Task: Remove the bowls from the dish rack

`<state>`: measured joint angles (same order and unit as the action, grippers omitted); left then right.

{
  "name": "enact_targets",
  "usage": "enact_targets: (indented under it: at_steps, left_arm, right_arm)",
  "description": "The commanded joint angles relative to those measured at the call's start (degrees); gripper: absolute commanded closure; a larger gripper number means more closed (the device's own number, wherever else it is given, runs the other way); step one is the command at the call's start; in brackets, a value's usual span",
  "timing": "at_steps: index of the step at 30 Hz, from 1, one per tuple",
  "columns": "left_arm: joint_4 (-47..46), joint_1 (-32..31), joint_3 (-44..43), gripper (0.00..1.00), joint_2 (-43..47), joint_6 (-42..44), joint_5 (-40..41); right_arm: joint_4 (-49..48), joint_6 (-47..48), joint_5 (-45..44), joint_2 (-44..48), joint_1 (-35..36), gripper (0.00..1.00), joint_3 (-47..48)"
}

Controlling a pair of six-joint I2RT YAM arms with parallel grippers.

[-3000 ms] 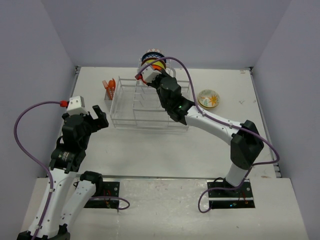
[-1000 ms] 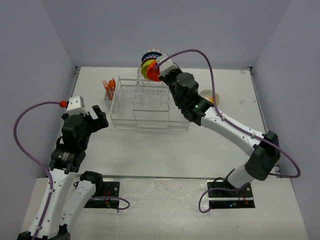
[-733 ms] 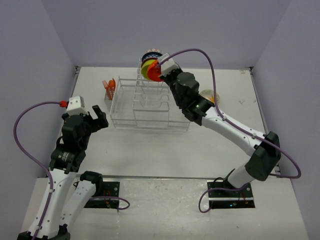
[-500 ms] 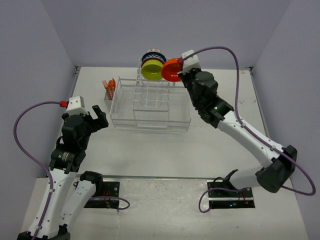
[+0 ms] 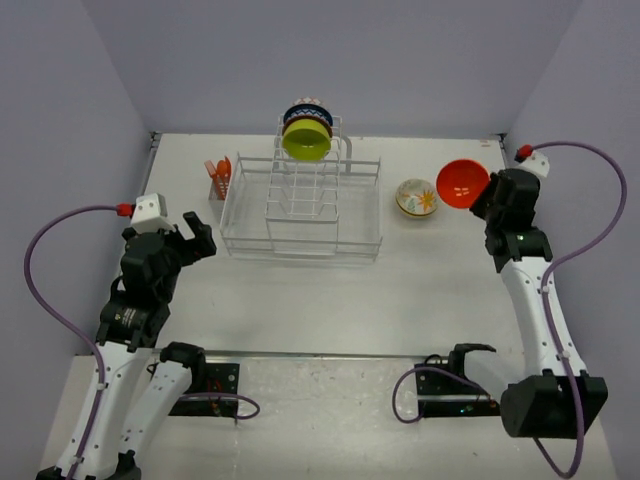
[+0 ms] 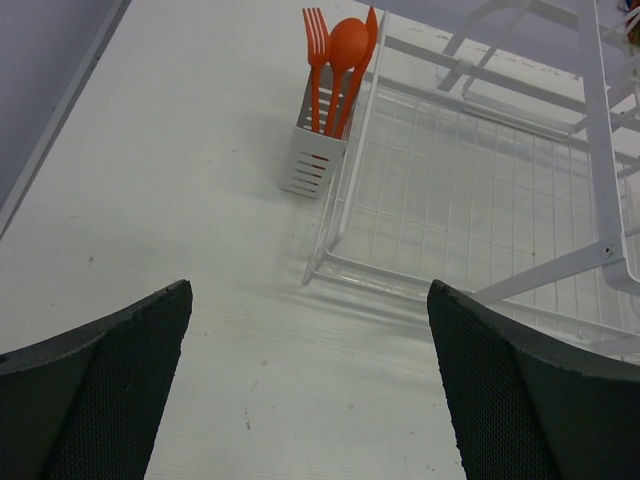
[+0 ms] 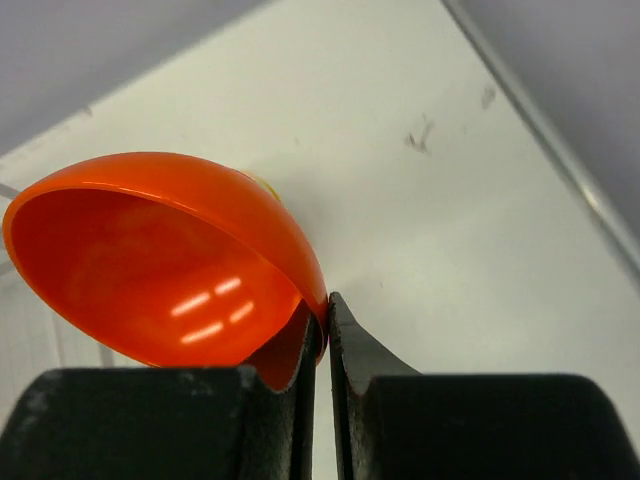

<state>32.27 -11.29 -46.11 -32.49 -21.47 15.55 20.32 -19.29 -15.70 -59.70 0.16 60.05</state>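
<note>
My right gripper [image 5: 484,197] is shut on the rim of the orange-red bowl [image 5: 462,184] and holds it in the air at the right, just right of the cream floral bowl [image 5: 417,198] on the table. In the right wrist view the fingers [image 7: 352,345] pinch the orange-red bowl's [image 7: 160,255] rim. The yellow-green bowl [image 5: 306,142] and the dark blue patterned bowl [image 5: 306,112] stand in the upright section of the white dish rack [image 5: 300,205]. My left gripper [image 5: 190,235] is open and empty, left of the rack; the rack [image 6: 480,200] shows in its wrist view.
A small utensil cup [image 5: 217,180] with orange utensils stands at the rack's left end; it also shows in the left wrist view [image 6: 315,155]. Walls close the table on the left, back and right.
My right arm lifted the orange-red bowl out of the rack's upright section and swung it right, past the cream bowl. The left arm has not moved.
</note>
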Motion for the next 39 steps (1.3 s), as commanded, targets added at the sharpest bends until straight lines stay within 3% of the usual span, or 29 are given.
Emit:
enact_targets:
  at_steps: [1,5,7,13,18,26,35,39]
  left_arm:
    - [-2.3,0.4,-0.1,0.0,0.7,0.9,-1.0]
    - [-2.4,0.3,0.1,0.0,1.3,0.8,-0.8]
    - [-2.4,0.2,0.1,0.0,1.6,0.8,-0.8]
    - [-2.5,0.2,0.1,0.0,1.7,0.8,-0.7]
    - [-2.5,0.2,0.2,0.0,1.4,0.7,-0.3]
    - [-2.3,0.2,0.2,0.0,1.1,0.6,0.1]
    - [-2.3,0.2,0.1,0.0,0.8,0.6,0.1]
    - [-2.2,0.3,0.1,0.0,0.8,0.7,-0.1]
  right_arm:
    - [3.5,-13.0,13.1,-0.2,-5.9,1.0,-3.9]
    - [3.2,-14.9,13.0,-2.1,-7.4,1.0,-6.2]
    - [2.0,-16.6,11.2,-4.1,-11.6,1.0,-7.7]
    - [1.3,-21.2,18.9,-17.0,-19.6,1.0,-3.2]
    - [1.9,-21.7,19.8,-27.0,-20.2,1.0,0.9]
    - [5.4,-18.3,17.6,-35.8,-22.0,1.0,5.0]
    - [7.5,-13.8,22.2,-37.8,-22.3,1.0,3.8]
    - [7.5,-13.1,23.3,-37.9,-22.3,0.84,3.1]
